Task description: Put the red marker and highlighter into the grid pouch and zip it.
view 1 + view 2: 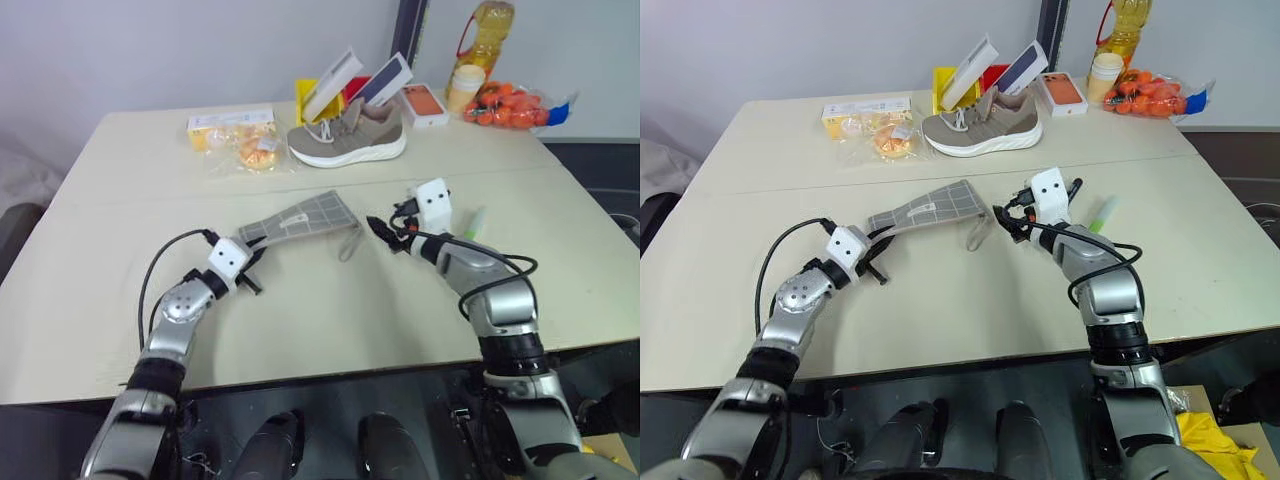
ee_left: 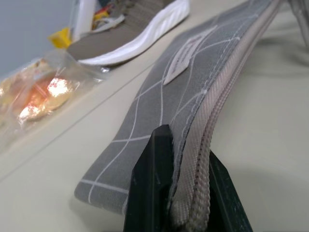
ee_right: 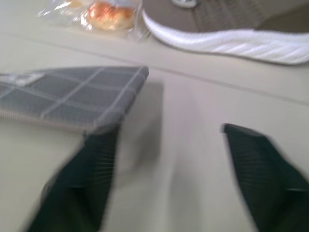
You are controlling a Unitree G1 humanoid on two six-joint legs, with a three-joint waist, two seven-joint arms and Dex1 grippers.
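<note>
left end effector [image 2: 186, 193] pinched the zipper end of grid pouch [image 1: 305, 217] | right end effector [image 3: 169, 179] spread, empty, near pouch's other end | highlighter [image 1: 1102, 212] lay on bench [image 1: 120, 300]

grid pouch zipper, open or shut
Shut where it shows: along the grid pouch edge clamped by the left gripper, the zipper teeth lie closed. The far end, cannot tell.

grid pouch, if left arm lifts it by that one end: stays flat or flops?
Stays mostly flat: the grid pouch is thin fabric, and the left gripper is shut on one zipper-edge end only, yet the far end stays up with little sag. It looks light, being flat. The wrist strap dangles from the far end.
</note>
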